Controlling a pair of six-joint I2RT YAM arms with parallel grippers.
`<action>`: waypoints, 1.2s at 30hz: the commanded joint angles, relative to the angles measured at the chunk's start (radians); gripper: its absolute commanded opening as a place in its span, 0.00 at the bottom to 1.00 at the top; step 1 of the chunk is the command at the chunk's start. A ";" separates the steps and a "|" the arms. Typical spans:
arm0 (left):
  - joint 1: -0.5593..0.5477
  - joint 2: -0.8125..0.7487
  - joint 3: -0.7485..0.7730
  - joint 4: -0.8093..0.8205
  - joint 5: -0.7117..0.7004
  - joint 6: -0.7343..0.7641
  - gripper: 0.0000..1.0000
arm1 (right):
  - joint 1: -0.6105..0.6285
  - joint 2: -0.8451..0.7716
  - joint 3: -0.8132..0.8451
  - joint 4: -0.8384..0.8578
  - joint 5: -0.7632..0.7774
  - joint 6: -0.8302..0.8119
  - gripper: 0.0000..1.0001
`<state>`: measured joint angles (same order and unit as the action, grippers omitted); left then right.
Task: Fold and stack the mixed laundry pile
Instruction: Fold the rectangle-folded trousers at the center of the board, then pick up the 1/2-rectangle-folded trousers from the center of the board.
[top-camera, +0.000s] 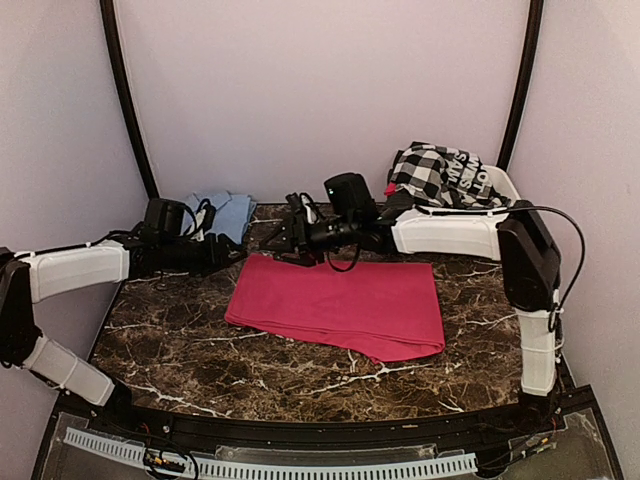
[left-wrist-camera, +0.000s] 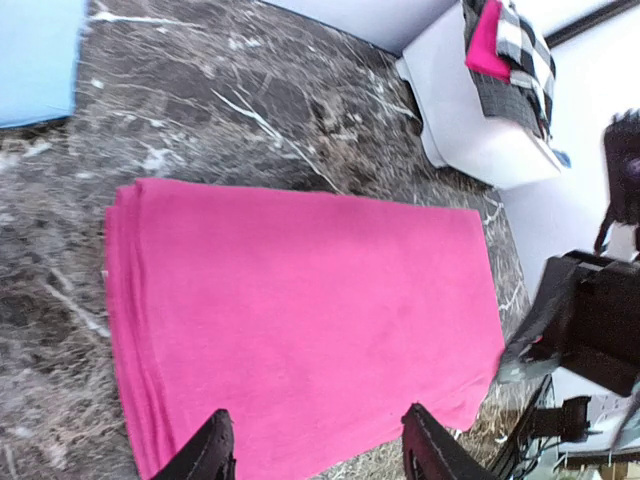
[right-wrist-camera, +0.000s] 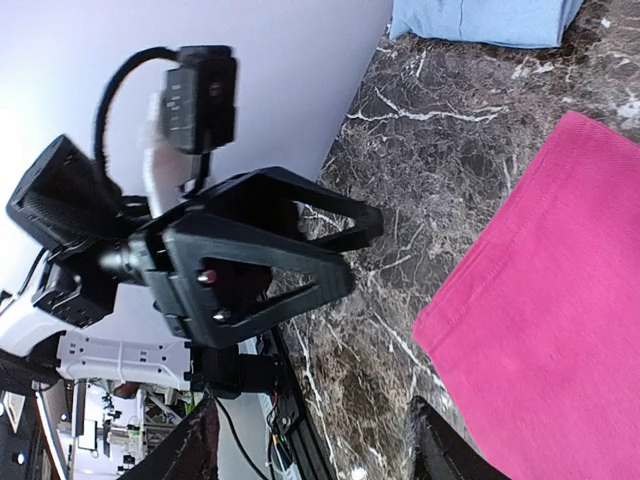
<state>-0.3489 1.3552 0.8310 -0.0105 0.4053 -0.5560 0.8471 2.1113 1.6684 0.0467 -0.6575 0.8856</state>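
On the middle of the dark marble table (top-camera: 170, 350) the magenta-pink cloth (top-camera: 340, 305) lies folded flat. Near its far left corner hover the left gripper (left-wrist-camera: 318, 450) and the right gripper (right-wrist-camera: 312, 445), each spread wide and holding nothing. The light-blue piece (top-camera: 228, 212) sits back left. The black-and-white checked garment (top-camera: 435, 172) is heaped in the white tub (top-camera: 505, 185).
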 joint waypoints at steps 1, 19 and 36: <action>-0.077 0.115 0.060 0.074 0.065 0.006 0.55 | -0.057 -0.143 -0.254 0.074 0.003 -0.089 0.58; -0.016 0.350 -0.118 0.155 0.002 -0.099 0.50 | -0.211 -0.164 -0.945 0.488 -0.130 -0.002 0.54; 0.094 0.115 -0.044 -0.138 -0.089 -0.046 0.62 | -0.221 -0.563 -0.806 -0.019 0.013 -0.256 0.54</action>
<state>-0.2527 1.4231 0.7460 -0.0486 0.3393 -0.6189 0.6273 1.5951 0.7303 0.2180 -0.7357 0.7387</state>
